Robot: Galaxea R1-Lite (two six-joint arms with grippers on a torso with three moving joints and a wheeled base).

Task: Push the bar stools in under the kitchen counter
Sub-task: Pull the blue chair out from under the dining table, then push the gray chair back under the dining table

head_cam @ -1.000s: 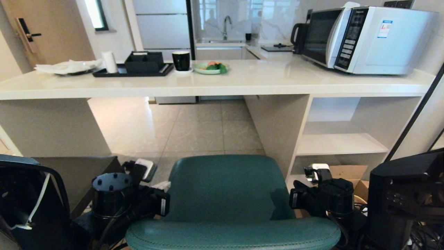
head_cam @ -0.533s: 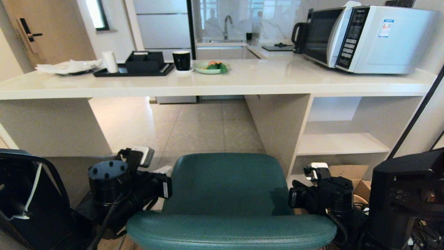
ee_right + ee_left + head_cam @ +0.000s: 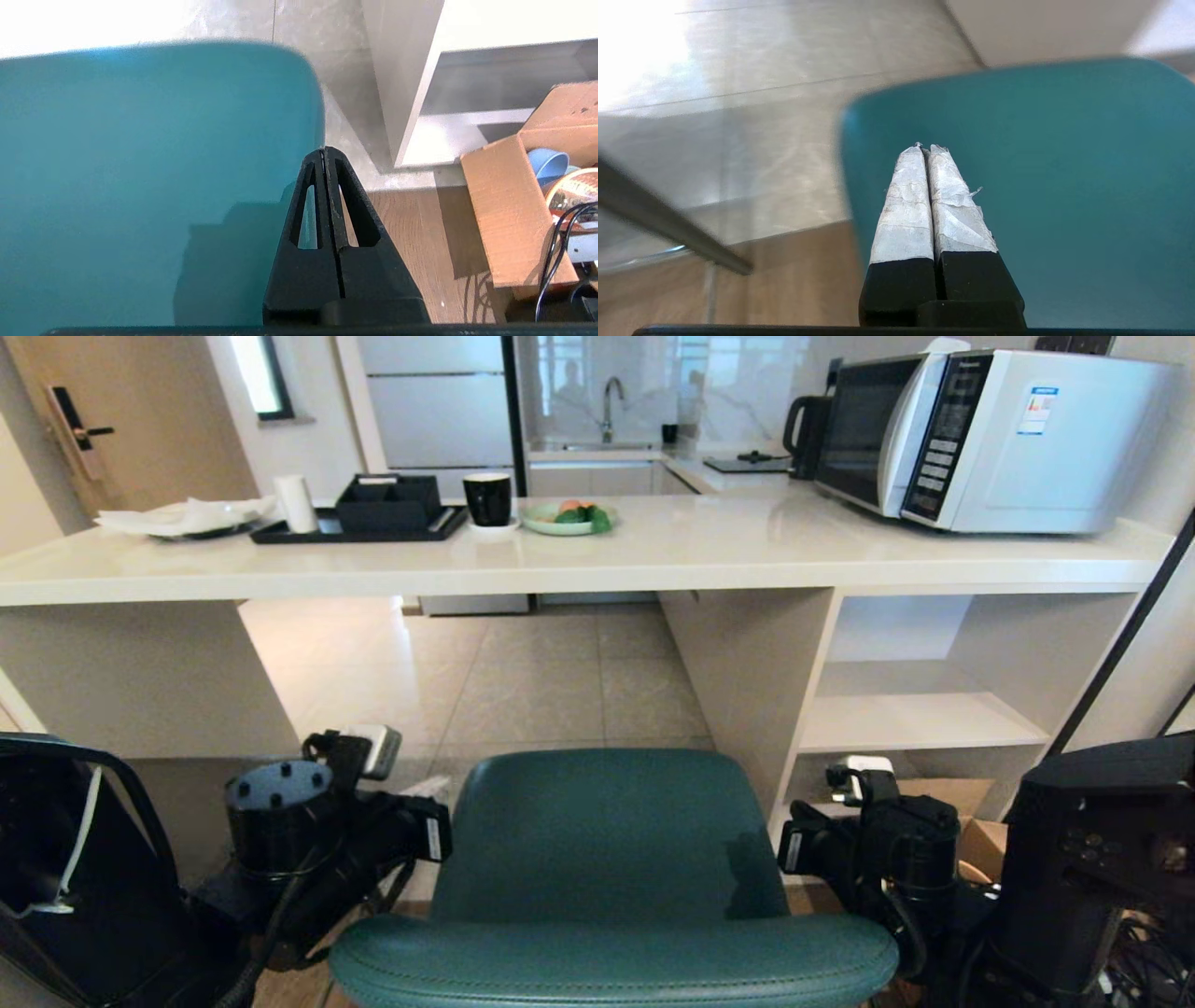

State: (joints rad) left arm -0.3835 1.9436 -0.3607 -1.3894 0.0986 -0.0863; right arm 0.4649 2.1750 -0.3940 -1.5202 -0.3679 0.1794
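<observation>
open bay under the thick glossy white counter slab: bare tile floor, passable | left bound: pale panel side | right bound: panel and open white shelves | blocking the mouth: rounded teal leather stool | right of stool: brown cardboard box and black cables on the floor

Stool: teal leather. Worktop: glossy white. Microwave: silver, black door. Mug: black. Floor: beige tile.

Left gripper pressed shut, taped fingers together, poised at the left edge of the teal stool seat; beige floor tiles beyond; a dark bar crossing beside.
</observation>
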